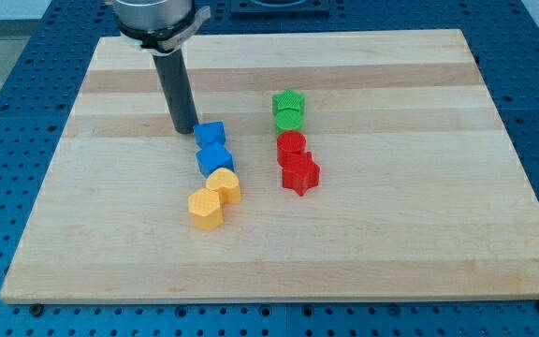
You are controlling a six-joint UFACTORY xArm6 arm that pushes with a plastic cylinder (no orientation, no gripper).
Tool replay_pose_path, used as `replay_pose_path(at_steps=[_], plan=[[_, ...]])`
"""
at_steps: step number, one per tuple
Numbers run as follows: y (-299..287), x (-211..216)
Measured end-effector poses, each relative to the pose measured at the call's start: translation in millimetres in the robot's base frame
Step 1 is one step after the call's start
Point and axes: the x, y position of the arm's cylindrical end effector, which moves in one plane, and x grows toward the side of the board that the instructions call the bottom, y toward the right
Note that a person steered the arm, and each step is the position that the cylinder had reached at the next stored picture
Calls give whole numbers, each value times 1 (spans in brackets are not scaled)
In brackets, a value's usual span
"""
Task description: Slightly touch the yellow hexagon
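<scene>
Seemingly light and slippery, the small yellow plastic hexagon block (206, 209) lies below-right of my tip (185, 130); no pincer shows, so nudge its upper face gently.

Arm (154, 19) cut off by view's top, above the wooden board (391, 234). Lower green block (288, 119) in front of upper one; shape round.

yellow hexagon (206, 208), flat (board's lower middle)
</scene>
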Motion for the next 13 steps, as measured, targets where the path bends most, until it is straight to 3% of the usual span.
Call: replay_pose_path(at_steps=[1,4,6,13], plan=[[-17,19],[-25,137],[6,145],[19,129]])
